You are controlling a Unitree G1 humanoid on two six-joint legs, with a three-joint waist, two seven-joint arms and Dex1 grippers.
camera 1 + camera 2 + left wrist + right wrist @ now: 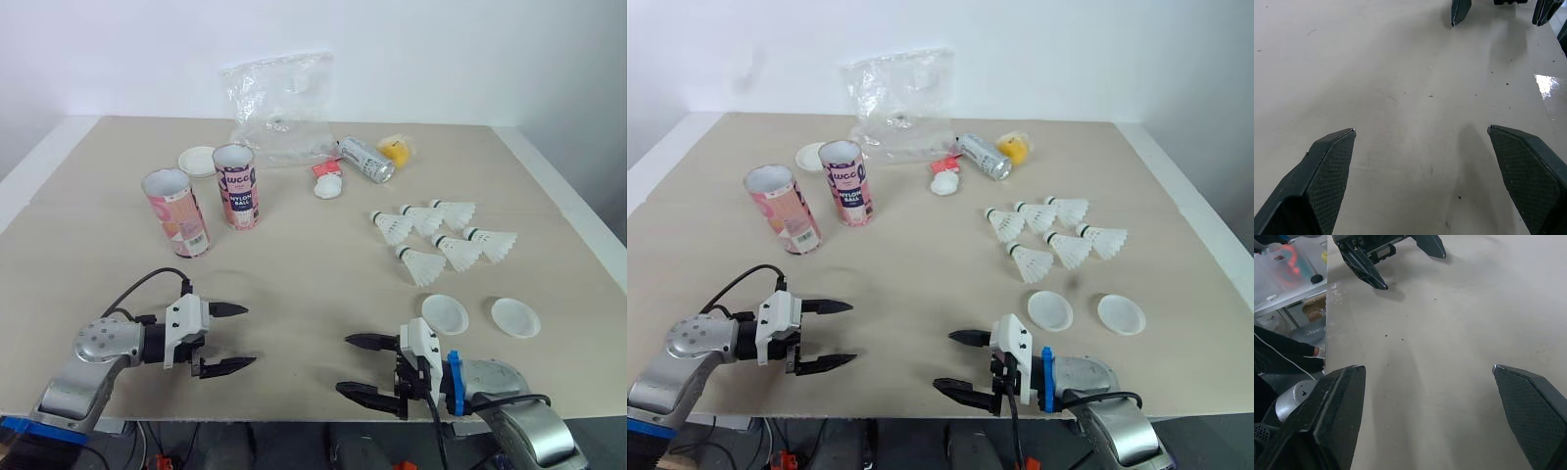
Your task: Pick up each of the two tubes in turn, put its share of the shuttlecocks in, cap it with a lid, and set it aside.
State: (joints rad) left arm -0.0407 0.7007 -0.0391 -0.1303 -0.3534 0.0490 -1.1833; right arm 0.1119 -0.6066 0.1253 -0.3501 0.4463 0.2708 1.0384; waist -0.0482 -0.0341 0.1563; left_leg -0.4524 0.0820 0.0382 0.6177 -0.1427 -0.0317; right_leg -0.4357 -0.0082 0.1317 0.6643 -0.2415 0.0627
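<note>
Left gripper [249, 335] was wide open, held nothing, and sat low over the beige table [313, 284]. The pink cardboard tube with an open top [176, 212] stood well ahead of its fingertips, leaning a little and empty as far as visible. The second pink tube with dark lettering [235, 186] stood upright just beyond and right of the first. A white round lid [198, 161] lay behind both tubes.

Right gripper [343, 364] was also spread wide and empty, its fingers pointing toward the left gripper's. Six white feather shuttlecocks [436, 238] lay loose, well ahead and right of its fingers. Two white round plastic lids [445, 313] lay near, just ahead of its fingers to the right.

Judged step: start, nothing loaded or capped. Next move likely needs the left fingers to reach forward, straddle the nearer tube and close without tipping it.
</note>
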